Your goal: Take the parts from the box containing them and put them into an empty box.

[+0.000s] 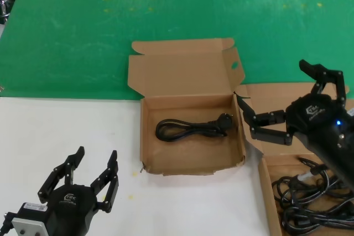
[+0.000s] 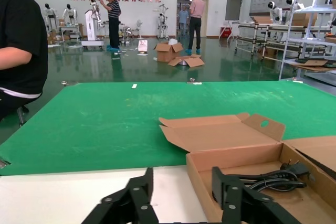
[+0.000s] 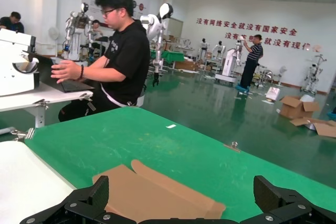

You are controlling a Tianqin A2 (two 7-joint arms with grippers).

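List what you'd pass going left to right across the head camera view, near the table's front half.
left gripper, open, low over the white table → box with the holed lid tab holding one power cord → right gripper, open → plain-lidded box full of tangled cords.

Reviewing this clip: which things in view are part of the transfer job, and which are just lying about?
Job:
- holed-lid box, one power cord inside
- plain-lidded box, piled cords
- right gripper, jaws open, empty, above it
- left gripper, open, idle

Lying about:
- green mat
- white tabletop
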